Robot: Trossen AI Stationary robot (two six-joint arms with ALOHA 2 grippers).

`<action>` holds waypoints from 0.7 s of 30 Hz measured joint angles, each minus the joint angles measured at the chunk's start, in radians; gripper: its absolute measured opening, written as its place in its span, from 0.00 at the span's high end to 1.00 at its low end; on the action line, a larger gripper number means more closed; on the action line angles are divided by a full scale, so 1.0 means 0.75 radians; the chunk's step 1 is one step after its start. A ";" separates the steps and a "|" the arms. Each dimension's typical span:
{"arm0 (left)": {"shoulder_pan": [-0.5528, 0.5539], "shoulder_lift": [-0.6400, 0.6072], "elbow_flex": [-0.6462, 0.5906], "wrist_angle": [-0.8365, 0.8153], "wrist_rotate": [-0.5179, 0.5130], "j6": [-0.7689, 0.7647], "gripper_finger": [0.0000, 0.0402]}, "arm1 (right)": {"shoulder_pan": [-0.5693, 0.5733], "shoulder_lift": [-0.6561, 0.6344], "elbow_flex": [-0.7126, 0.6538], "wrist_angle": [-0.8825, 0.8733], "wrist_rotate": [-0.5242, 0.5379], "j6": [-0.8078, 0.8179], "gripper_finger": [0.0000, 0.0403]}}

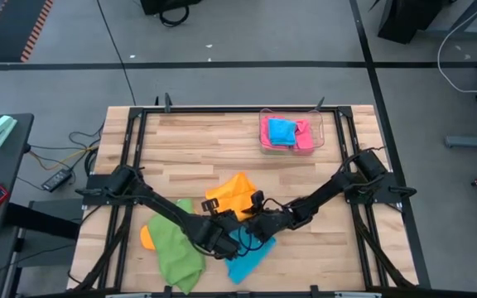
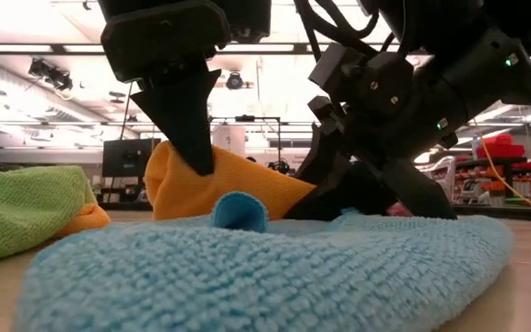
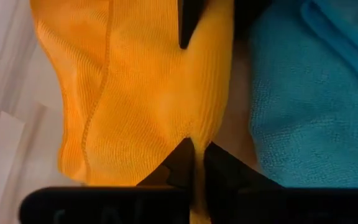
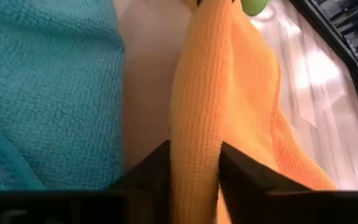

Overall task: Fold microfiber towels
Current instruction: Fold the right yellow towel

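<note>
Left hand pinching, right hand closing on ribbed orange towel (image 3: pixel 135 112), apparently creased, fuzzy blue towel (image 2: pixel 275 267) beside

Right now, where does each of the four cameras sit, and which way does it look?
High view: above the table, facing steeply down at a slant; both arms show, meeting over the orange towel.
Low view: at table height, facing level across the blue towel into the room; both arms come down from above.
Left wrist view: on the left arm, facing past the left gripper, pinched on the orange towel.
Right wrist view: on the right arm, facing past the right gripper, astride the orange towel.
All four views share the orange towel.
</note>
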 joint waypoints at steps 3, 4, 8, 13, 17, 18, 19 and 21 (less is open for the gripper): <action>-0.013 0.000 0.000 0.019 0.000 0.033 0.88 | -0.003 -0.004 -0.001 -0.022 -0.020 -0.003 0.83; -0.018 0.000 0.000 0.027 0.000 0.040 0.87 | -0.004 -0.006 -0.001 -0.030 -0.034 -0.006 0.87; -0.045 -0.018 0.001 0.035 0.027 0.071 0.87 | -0.005 -0.032 -0.003 -0.106 -0.097 -0.016 0.94; -0.072 -0.124 0.005 0.043 -0.013 0.114 0.84 | -0.005 -0.116 -0.011 -0.268 -0.169 -0.044 0.95; -0.067 -0.127 -0.001 0.032 -0.137 0.127 0.84 | -0.004 -0.169 -0.009 -0.347 -0.255 -0.039 0.95; -0.057 -0.118 -0.006 0.044 -0.147 0.134 0.84 | -0.003 -0.174 -0.009 -0.369 -0.264 -0.040 0.95; -0.046 -0.108 -0.017 0.062 -0.149 0.138 0.84 | 0.002 -0.183 -0.009 -0.397 -0.271 -0.042 0.95; -0.030 -0.094 -0.064 0.069 -0.146 0.140 0.85 | 0.011 -0.192 -0.009 -0.417 -0.276 -0.042 0.95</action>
